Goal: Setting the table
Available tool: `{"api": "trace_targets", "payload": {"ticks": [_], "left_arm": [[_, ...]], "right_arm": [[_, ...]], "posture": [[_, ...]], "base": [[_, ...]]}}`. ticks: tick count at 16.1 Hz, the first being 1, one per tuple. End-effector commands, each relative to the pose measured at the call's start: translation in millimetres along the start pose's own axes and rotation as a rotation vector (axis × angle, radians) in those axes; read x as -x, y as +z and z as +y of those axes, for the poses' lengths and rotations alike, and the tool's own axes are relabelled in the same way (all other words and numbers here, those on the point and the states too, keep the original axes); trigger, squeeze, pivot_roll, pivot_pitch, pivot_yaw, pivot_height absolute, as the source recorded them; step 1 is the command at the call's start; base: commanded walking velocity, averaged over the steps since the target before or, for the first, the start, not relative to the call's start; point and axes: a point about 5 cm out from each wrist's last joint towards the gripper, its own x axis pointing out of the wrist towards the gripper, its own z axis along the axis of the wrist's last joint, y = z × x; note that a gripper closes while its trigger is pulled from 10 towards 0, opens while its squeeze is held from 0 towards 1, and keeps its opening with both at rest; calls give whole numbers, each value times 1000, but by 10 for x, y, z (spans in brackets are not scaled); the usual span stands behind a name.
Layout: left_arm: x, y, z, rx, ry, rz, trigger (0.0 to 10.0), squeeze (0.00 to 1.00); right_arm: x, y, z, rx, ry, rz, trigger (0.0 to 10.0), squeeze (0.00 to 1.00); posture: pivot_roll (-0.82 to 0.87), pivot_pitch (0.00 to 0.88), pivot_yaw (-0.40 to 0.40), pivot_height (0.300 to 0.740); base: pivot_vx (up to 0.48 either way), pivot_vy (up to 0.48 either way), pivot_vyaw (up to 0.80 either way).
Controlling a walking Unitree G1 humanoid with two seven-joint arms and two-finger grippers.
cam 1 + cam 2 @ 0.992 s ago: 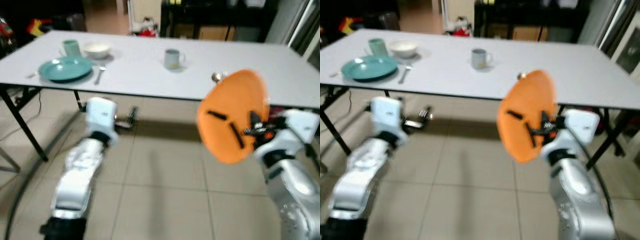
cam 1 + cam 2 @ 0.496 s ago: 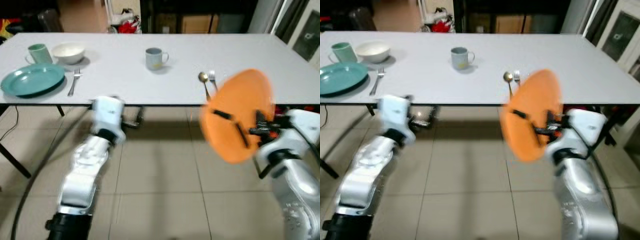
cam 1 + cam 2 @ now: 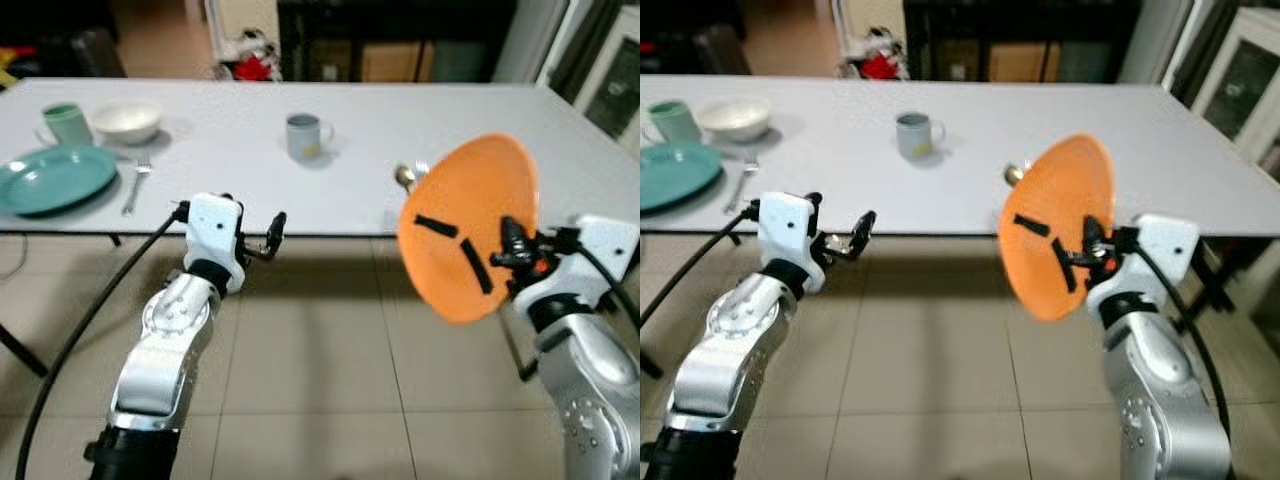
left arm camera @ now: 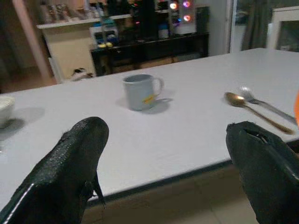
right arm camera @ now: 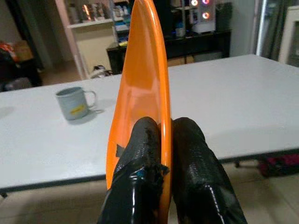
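The right gripper [image 5: 161, 140] pinches a round orange plastic plate [image 3: 468, 225] on edge, just off the long white table [image 3: 350, 120]. The left gripper [image 4: 173, 158] is wide open w/ nothing. Tip the plate flat, set it by the spoon & fork [image 3: 410, 175].

The orange plate [image 3: 470, 225] hides most of the spoon [image 3: 403, 176] and fork [image 3: 421, 168] behind it. The teal plate [image 3: 670, 175] is cut off at the left edge.
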Motion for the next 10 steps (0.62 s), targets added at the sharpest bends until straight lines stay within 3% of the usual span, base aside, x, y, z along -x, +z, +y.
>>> {"api": "trace_targets", "payload": {"ticks": [1, 10], "left_arm": [[10, 36, 69, -12, 21, -11, 10000, 0], [-13, 44, 64, -8, 15, -17, 10000, 0]], "right_arm": [[-9, 70, 109, -18, 53, -44, 10000, 0], [-19, 93, 107, -32, 50, -57, 10000, 0]], "posture": [[-17, 0, -3, 740], [-22, 0, 2, 740]], "base": [[352, 0, 0], [351, 0, 0]]}}
